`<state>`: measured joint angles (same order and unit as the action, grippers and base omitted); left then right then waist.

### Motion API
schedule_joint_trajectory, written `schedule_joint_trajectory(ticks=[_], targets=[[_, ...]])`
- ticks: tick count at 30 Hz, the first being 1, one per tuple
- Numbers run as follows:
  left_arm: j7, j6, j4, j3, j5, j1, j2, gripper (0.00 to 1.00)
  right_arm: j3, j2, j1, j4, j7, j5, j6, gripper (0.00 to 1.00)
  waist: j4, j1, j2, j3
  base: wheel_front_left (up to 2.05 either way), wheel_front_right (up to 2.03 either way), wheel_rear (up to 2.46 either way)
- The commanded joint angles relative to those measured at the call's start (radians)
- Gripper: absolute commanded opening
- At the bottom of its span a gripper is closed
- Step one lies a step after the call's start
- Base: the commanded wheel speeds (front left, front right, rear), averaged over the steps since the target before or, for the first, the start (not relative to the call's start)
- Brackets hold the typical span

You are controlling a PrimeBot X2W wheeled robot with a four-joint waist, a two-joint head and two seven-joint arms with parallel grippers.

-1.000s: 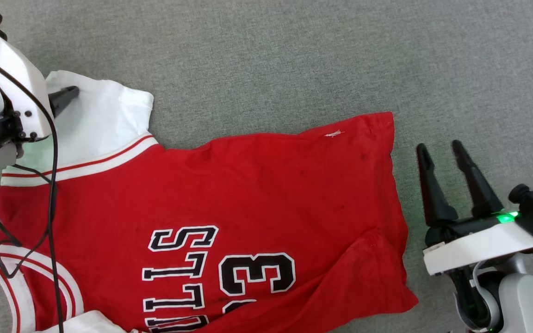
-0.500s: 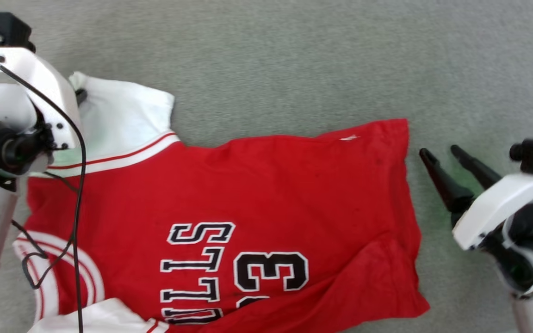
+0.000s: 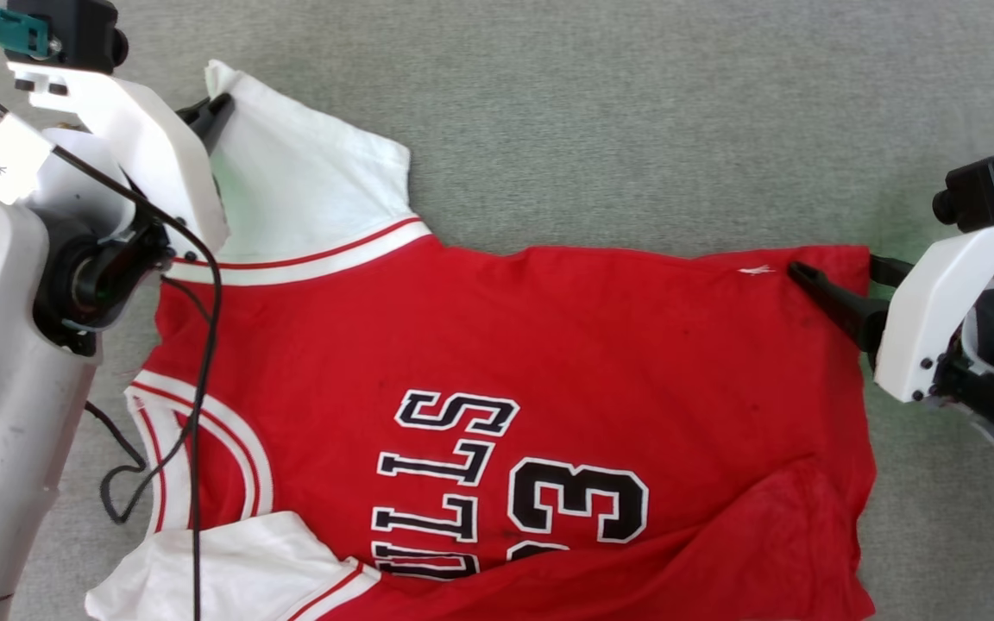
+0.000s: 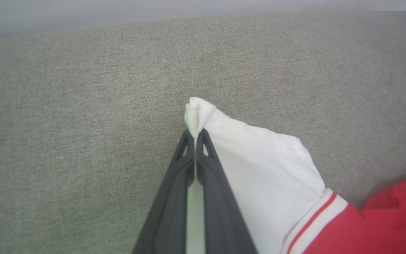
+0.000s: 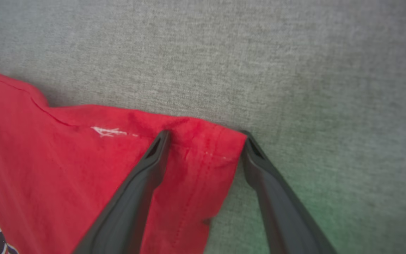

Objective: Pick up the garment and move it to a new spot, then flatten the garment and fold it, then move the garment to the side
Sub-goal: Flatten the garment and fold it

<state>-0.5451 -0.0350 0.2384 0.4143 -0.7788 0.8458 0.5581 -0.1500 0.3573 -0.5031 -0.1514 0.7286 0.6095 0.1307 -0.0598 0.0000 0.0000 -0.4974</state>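
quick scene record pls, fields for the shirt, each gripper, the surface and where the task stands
shirt: red BULLS T-shirt, lying print-up, creased at its lower right
left gripper: shut on the tip of the white sleeve
right gripper: open, one finger over the red hem corner, the other just off its edge
surface: grey fabric surface
task stage: one corner pinched, hem corner not yet gripped

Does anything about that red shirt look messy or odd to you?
Yes. The red basketball T-shirt is not flat: its near hem corner is folded back over the front, hiding part of the black print. A small white scuff marks the far edge near the hem.
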Motion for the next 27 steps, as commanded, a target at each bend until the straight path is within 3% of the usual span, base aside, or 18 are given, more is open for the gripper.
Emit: schedule_joint_trajectory(ticks=[1,2,3,4,5,8,14,27], targets=[[0.014,0.005,-0.005,0.0,0.002,-0.002,-0.005,0.0,-0.033,-0.011,0.02,-0.041,0.046,0.007,0.0,1.0,0.012,0.0,0.0,-0.004,0.0,0.0,0.0],[0.024,0.006,-0.006,-0.003,0.002,-0.006,-0.006,0.0,-0.044,-0.012,0.028,-0.06,0.075,0.005,0.0,1.0,0.016,0.0,0.0,-0.004,0.0,0.0,0.0],[0.032,0.007,-0.003,-0.005,0.0,-0.01,-0.008,0.0,-0.05,-0.014,0.035,-0.077,0.1,0.002,0.0,0.42,0.019,0.0,0.0,-0.003,0.0,0.0,0.0],[0.041,0.01,0.001,-0.005,-0.003,-0.016,-0.01,0.0,-0.055,-0.017,0.04,-0.091,0.12,-0.001,0.0,0.08,0.021,0.0,0.0,0.0,0.0,0.0,0.0],[0.047,0.014,0.002,-0.007,-0.005,-0.019,-0.011,0.0,-0.059,-0.022,0.045,-0.101,0.14,0.001,0.0,0.0,0.023,0.0,0.0,0.002,0.0,0.0,0.0],[0.074,0.016,0.008,-0.013,-0.003,-0.027,-0.014,0.0,-0.051,-0.024,0.038,-0.099,0.149,0.005,0.0,0.0,0.026,0.0,0.0,0.013,0.0,0.0,0.0],[0.171,0.009,0.009,-0.044,-0.012,-0.092,-0.011,0.0,0.06,-0.002,0.008,0.041,-0.028,-0.059,0.0,0.0,0.039,0.0,0.0,0.093,0.0,0.0,0.0],[0.309,-0.055,-0.153,-0.134,-0.091,-0.496,0.023,0.0,0.157,-0.079,0.3,0.146,-0.172,-0.165,0.0,0.0,0.08,0.0,0.0,0.276,0.0,0.0,0.0]])
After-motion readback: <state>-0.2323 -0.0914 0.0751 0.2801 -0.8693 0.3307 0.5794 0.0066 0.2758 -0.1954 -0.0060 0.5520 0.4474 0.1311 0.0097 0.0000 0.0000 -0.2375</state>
